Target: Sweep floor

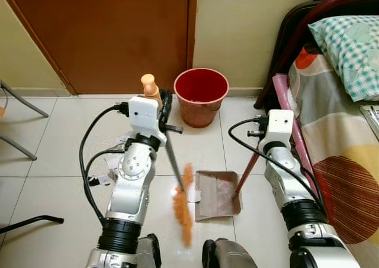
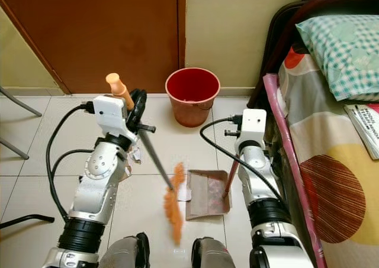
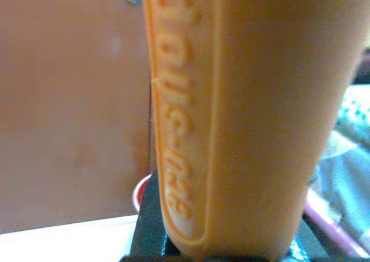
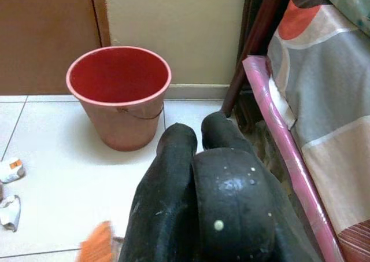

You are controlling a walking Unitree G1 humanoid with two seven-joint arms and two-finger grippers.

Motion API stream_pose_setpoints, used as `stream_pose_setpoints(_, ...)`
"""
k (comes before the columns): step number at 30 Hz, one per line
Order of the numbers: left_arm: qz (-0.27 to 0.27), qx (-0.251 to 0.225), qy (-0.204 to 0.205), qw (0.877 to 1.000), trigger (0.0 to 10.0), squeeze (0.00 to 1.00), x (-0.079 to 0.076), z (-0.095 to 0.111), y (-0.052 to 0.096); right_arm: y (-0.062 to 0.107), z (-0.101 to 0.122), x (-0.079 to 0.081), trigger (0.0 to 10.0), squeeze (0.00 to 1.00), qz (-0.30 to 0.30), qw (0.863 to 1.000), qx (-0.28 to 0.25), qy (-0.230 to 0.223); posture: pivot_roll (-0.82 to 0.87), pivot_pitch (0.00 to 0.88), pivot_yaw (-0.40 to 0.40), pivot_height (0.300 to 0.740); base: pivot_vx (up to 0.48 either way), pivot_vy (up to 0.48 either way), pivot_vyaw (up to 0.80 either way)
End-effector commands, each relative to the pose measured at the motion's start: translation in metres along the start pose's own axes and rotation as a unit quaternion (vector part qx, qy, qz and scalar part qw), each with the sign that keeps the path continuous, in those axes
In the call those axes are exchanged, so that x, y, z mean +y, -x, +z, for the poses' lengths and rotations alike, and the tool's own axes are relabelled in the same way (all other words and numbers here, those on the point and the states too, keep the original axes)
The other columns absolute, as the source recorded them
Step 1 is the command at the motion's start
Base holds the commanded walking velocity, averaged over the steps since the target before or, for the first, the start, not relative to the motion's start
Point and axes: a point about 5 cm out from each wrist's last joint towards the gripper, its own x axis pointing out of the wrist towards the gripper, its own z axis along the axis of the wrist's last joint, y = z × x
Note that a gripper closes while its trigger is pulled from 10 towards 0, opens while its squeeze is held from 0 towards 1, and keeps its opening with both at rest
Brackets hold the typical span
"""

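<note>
My left gripper (image 1: 164, 107) is shut on the broom's orange grip (image 1: 149, 84), which stands very close in the left wrist view (image 3: 243, 117). The grey shaft (image 1: 174, 158) slants down to the blurred orange bristles (image 1: 183, 206) on the tiled floor. Just right of the bristles lies a brown dustpan (image 1: 217, 194), mouth toward them, with a white scrap of paper (image 1: 193, 194) at its lip. The dustpan's red handle (image 1: 247, 173) rises to my right gripper (image 4: 198, 126), whose black fingers (image 4: 173, 158) are shut on it beside the bed.
A red bucket (image 1: 201, 93) stands by the wall, beyond the dustpan. A bed (image 1: 343, 132) with a pink-wrapped rail (image 4: 272, 117) runs along the right. The brown door (image 1: 106, 31) is ahead, chair legs (image 1: 18, 147) are left, and small litter (image 4: 8, 170) lies left of the bucket.
</note>
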Motion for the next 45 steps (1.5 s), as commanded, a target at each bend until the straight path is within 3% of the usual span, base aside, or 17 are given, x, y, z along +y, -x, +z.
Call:
stream_pose_setpoints(1,0.014,-0.038,0.043,0.998,10.0,0.00,0.000,0.013,-0.005,0.000,-0.007,0.000,10.0,0.00,0.002,1.000,0.021,-0.008,-0.06,0.173,-0.032,0.740,0.000,0.000,0.00)
stream_pose_setpoints(3,0.027,-0.039,0.059,0.997,10.0,0.00,0.003,0.014,-0.006,0.000,-0.007,-0.001,10.0,0.00,0.002,1.000,0.022,-0.010,-0.06,0.174,-0.035,0.740,0.000,0.000,0.00)
stream_pose_setpoints(7,0.097,-0.028,0.143,0.985,10.0,0.00,0.022,0.011,-0.007,-0.003,-0.008,-0.004,10.0,0.00,-0.007,0.999,0.030,-0.016,-0.06,0.176,-0.037,0.740,0.000,0.000,0.00)
stream_pose_setpoints(9,0.107,-0.028,0.147,0.983,10.0,0.00,0.028,0.011,-0.006,-0.003,-0.007,-0.003,10.0,0.00,-0.003,1.000,0.029,-0.012,-0.06,0.176,-0.037,0.740,0.000,0.000,0.00)
stream_pose_setpoints(14,0.110,-0.032,0.111,0.987,10.0,0.00,0.041,0.014,-0.003,-0.003,-0.007,-0.003,10.0,0.00,-0.003,0.999,0.030,-0.017,-0.06,0.176,-0.037,0.740,0.000,0.000,0.00)
stream_pose_setpoints(16,0.118,-0.024,0.079,0.990,10.0,0.00,0.051,0.010,0.010,-0.002,-0.009,-0.006,10.0,0.00,-0.008,0.999,0.031,-0.026,-0.05,0.177,-0.044,0.740,0.000,0.000,0.00)
stream_pose_setpoints(20,0.119,-0.016,0.052,0.991,10.0,0.00,0.060,0.010,0.021,-0.003,-0.010,-0.007,10.0,0.00,-0.008,0.999,0.033,-0.030,-0.04,0.177,-0.046,0.740,0.000,0.000,0.00)
stream_pose_setpoints(31,0.125,0.003,-0.015,0.992,10.0,0.00,0.090,0.011,0.036,-0.004,-0.007,-0.007,10.0,0.00,-0.007,0.999,0.028,-0.027,-0.04,0.184,-0.054,0.740,0.000,0.000,0.00)
stream_pose_setpoints(36,0.100,0.018,-0.069,0.992,10.0,0.00,0.090,0.005,0.040,-0.002,0.001,-0.015,10.0,0.00,-0.030,0.998,-0.012,-0.058,-0.04,0.182,-0.052,0.740,0.000,0.000,0.00)
stream_pose_setpoints(40,0.097,0.022,-0.081,0.992,10.0,0.00,0.089,0.003,0.043,0.000,0.005,-0.019,10.0,0.00,-0.045,0.996,-0.029,-0.075,-0.05,0.168,-0.049,0.740,0.000,0.000,0.00)
stream_pose_setpoints(44,0.064,0.047,-0.123,0.989,10.0,0.00,0.079,-0.005,0.051,0.004,0.011,-0.023,10.0,0.00,-0.047,0.994,-0.049,-0.081,-0.04,0.154,-0.045,0.740,0.000,0.000,0.00)
stream_pose_setpoints(45,0.058,0.054,-0.112,0.991,10.0,0.00,0.075,-0.009,0.054,0.007,0.012,-0.024,10.0,0.00,-0.049,0.994,-0.055,-0.083,-0.04,0.147,-0.043,0.740,0.000,0.000,0.00)
